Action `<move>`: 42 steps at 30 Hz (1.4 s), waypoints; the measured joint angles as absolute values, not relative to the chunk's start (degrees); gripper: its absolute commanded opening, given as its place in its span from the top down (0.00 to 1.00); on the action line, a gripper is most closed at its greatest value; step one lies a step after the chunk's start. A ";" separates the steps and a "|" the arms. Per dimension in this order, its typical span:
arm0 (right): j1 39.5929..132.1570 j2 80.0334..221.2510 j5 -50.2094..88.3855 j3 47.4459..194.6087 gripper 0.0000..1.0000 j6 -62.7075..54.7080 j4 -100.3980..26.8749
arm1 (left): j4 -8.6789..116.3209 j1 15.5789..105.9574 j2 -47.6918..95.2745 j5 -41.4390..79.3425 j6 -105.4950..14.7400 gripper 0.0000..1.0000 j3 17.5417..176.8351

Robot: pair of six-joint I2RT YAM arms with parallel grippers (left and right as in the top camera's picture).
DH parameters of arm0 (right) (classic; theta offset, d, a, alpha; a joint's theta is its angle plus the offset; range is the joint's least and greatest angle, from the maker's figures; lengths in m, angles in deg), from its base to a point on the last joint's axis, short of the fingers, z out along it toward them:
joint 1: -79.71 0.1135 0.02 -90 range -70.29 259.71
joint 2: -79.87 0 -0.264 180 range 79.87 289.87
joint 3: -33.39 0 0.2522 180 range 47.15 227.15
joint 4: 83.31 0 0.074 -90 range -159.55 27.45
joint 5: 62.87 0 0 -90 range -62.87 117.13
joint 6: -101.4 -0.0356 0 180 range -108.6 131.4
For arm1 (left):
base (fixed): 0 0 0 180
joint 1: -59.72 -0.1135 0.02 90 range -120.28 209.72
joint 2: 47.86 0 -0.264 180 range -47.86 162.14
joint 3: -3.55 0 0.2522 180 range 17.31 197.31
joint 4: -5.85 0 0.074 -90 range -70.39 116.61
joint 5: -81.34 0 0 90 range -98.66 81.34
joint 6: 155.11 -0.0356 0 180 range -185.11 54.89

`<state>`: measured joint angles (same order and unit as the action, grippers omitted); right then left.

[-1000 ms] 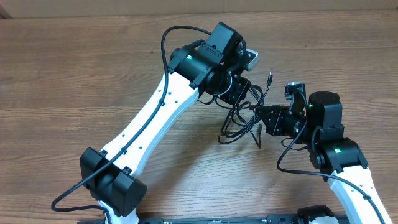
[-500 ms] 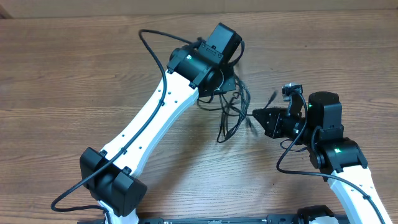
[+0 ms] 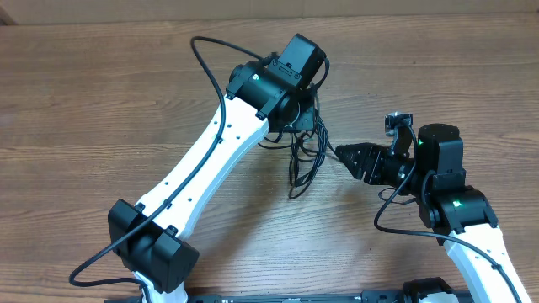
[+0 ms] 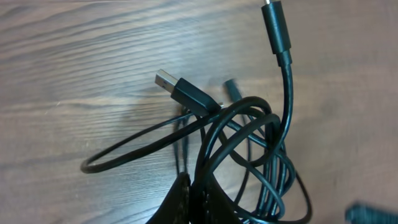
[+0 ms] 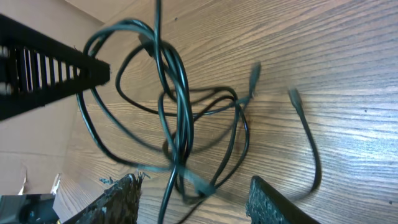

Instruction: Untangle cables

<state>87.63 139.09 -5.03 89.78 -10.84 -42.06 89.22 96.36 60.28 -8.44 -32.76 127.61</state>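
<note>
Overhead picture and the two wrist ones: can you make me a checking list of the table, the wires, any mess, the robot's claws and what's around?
Surface: wooden table, brown grain.
Job's things: thin black cables in one tangled bunch, loops crossing; a USB plug sticks out.
Clutter: nothing seen.
Grippers: left gripper shut on the bunch; right gripper open, beside the bunch, not holding it.
Cables: thick black arm cable loops above the left arm; another trails by the right arm.
Surroundings: pale surface past the table's far edge; cannot tell what it is.
</note>
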 measured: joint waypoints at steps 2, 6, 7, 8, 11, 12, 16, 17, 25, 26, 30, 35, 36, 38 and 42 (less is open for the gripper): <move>87.63 139.07 -5.03 89.78 0.48 -10.49 -42.15 | 88.96 96.36 60.28 -4.94 -38.98 0.96 127.61; 87.63 139.07 -5.66 89.78 0.51 -9.90 -43.09 | 88.58 96.36 60.28 0.66 -46.61 0.95 127.61; 87.61 139.07 -6.04 89.78 0.51 -9.77 -43.44 | 88.39 96.36 60.28 1.73 -47.84 0.94 127.61; 87.61 139.07 -6.41 89.78 0.51 -9.70 -43.77 | 88.21 96.36 60.28 2.14 -48.30 0.94 127.61; 87.61 139.07 -6.85 89.78 0.52 -9.11 -44.01 | 86.62 96.36 60.28 4.55 -49.24 0.96 127.61; 87.63 139.07 -7.00 89.78 0.53 -8.83 -44.01 | 85.83 96.36 60.28 5.99 -49.32 0.96 127.61; 87.61 139.07 -7.11 89.78 0.68 -7.85 -43.99 | 84.39 96.36 60.28 9.58 -49.85 0.96 127.61; 87.61 139.09 -7.13 89.78 0.69 -7.39 -43.83 | 84.32 96.36 60.28 10.27 -49.93 0.96 127.61; 87.63 139.07 -3.85 89.78 0.59 -6.60 -42.94 | 84.39 96.36 60.28 12.20 -50.13 0.96 127.61; 87.61 139.09 -2.58 89.78 0.59 -6.58 -42.94 | 84.63 96.36 60.28 12.26 -50.13 0.96 127.61; 87.61 139.09 -0.51 89.78 0.62 -6.27 -42.94 | 85.42 96.36 60.28 12.46 -50.13 0.96 127.61; 87.63 139.29 0.15 89.78 0.80 -5.40 -42.94 | 85.35 96.36 60.28 14.43 -50.15 0.96 127.61; 87.63 139.64 0.26 89.78 0.82 -5.16 -42.94 | 85.35 96.36 60.28 14.78 -50.13 0.96 127.61; 87.63 139.97 0.37 89.78 0.84 -5.07 -42.91 | 85.35 96.36 60.28 15.15 -50.13 0.96 127.61; 87.61 140.31 0.39 89.78 0.90 -5.07 -42.94 | 85.15 96.36 60.28 16.15 -50.13 0.96 127.61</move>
